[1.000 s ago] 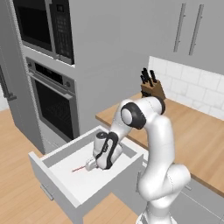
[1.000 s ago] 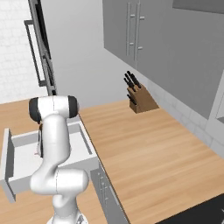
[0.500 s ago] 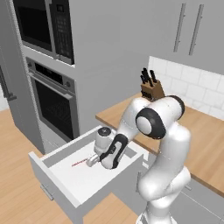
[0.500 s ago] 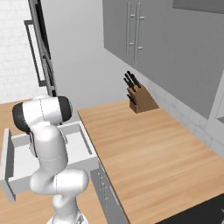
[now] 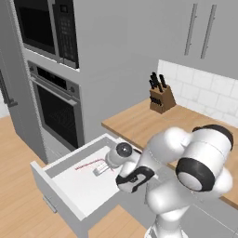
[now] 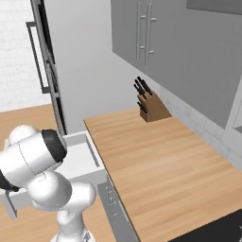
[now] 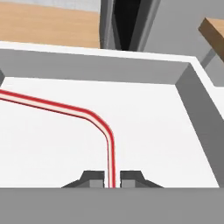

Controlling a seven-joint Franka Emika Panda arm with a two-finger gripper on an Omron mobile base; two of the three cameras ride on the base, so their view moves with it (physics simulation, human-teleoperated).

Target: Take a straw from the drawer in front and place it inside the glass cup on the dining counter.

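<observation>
— What's the biggest thing in front of the robot?

— A tall grey cabinet with a built-in oven and a microwave above it. Beside it runs a light-wood counter with a knife block standing against the white tiled wall.

— And the drawer?

— The drawer is pulled wide open below the counter's end, its white floor bare. In the right base view its far corner shows behind the arm's shoulder.

— Where is the arm?

— It bends down low into the drawer, with the gripper a little above the white floor.

— The straw, then?

— The straw is up off the drawer floor, toward the back wall. In the hand view the straw runs in from the left, bends, and its short end passes straight down between the two dark fingertips.

— Is the gripper closed on it?

— The gripper has its fingertips drawn in to a narrow gap, one on each side of the straw's short end. Whether they truly pinch it I cannot tell.
</observation>
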